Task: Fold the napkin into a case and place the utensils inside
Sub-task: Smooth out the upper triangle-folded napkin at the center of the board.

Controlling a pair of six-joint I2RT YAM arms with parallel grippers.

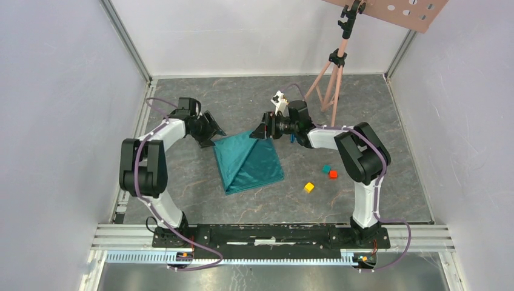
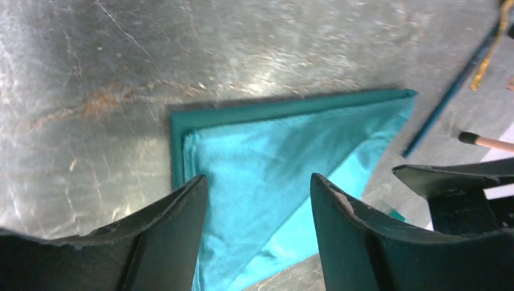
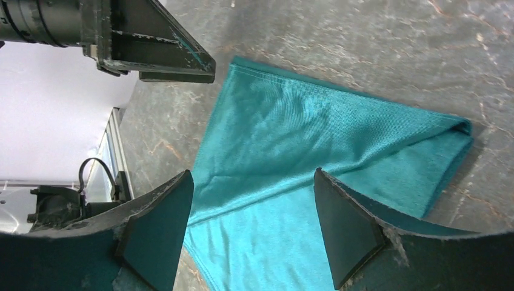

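The teal-green napkin (image 1: 248, 160) lies flat mid-table, folded with a diagonal flap across it. It also shows in the left wrist view (image 2: 273, 139) and the right wrist view (image 3: 315, 133). My left gripper (image 1: 212, 134) is open and empty over the napkin's far left corner (image 2: 257, 182). My right gripper (image 1: 259, 130) is open and empty over its far corner (image 3: 251, 179). The blue stick (image 2: 448, 103) and the gold spoon (image 2: 488, 60) lie on the table just beyond the napkin's right corner. In the top view the right arm mostly hides them.
Three small cubes sit right of the napkin: teal (image 1: 326, 169), red (image 1: 333, 174) and yellow (image 1: 309, 187). A tripod (image 1: 333, 79) stands at the back right, one foot (image 2: 479, 140) near the utensils. White walls enclose the table.
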